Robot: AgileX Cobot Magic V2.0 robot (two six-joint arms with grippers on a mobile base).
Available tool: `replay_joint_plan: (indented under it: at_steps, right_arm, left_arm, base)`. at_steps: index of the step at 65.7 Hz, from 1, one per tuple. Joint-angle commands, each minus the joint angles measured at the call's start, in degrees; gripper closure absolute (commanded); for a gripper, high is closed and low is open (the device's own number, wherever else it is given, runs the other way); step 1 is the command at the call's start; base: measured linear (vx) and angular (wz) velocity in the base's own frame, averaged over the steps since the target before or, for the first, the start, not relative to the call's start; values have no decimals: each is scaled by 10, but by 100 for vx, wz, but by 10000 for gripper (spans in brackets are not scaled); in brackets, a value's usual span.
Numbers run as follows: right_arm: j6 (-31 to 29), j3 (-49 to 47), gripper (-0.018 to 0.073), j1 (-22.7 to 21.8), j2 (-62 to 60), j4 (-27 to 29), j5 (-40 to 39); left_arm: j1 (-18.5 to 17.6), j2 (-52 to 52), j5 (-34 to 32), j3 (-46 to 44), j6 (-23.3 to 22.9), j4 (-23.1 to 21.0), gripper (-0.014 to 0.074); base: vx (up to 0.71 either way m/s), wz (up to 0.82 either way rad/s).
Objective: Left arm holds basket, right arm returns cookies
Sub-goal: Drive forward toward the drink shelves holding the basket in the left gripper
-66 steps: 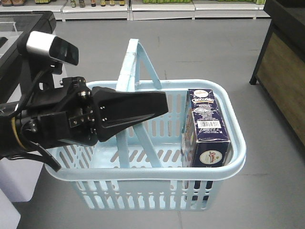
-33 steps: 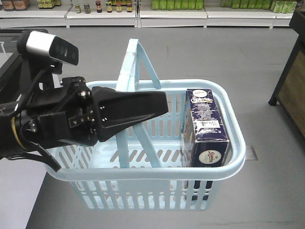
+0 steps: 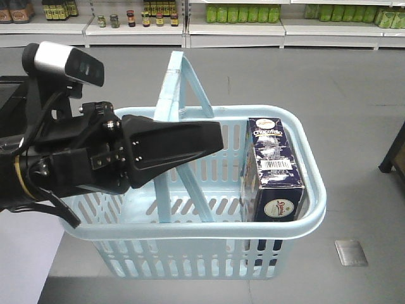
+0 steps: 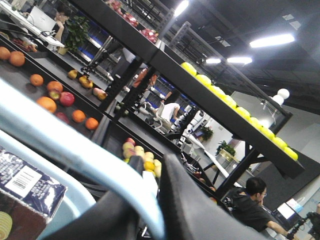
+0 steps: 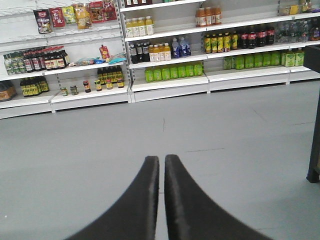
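Note:
My left gripper [image 3: 217, 140] reaches in from the left and is shut on both thin swing handles [image 3: 179, 88] of the light blue basket [image 3: 190, 229], which hangs above the grey floor. The cookies [image 3: 273, 172], a dark navy box with a barcode and round logo, stand upright at the basket's right end. In the left wrist view the blue handles run between the black fingers [image 4: 200, 200], with a corner of the cookies [image 4: 27, 186] at lower left. My right gripper [image 5: 162, 158] is shut on nothing, pointing over bare floor; it does not show in the front view.
Store shelves with bottles [image 5: 170, 60] line the far wall, also seen across the back [image 3: 234, 12]. A dark stand leg [image 3: 393, 155] is at the right edge, a metal floor plate [image 3: 351, 252] at lower right. Fruit racks [image 4: 55, 92] show in the left wrist view.
The background has slid right and down: the bottle shelves have come further into view and the dark counter on the right has almost left the frame. Basket, cookies and left gripper keep their places.

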Motion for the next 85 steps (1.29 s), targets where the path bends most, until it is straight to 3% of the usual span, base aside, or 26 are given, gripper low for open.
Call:
replay_joint_plan:
  at_steps: [1, 85]
  right_arm:
    - [-3, 10, 562, -1, 0, -3, -42]
    - [-3, 10, 562, -1, 0, -3, -42]
  left_arm:
    - [-3, -19, -59, -17, 12, -61, 599]
    - [-3, -18, -57, -17, 13, -61, 599]
  base:
    - [59, 1]
    - [63, 0]
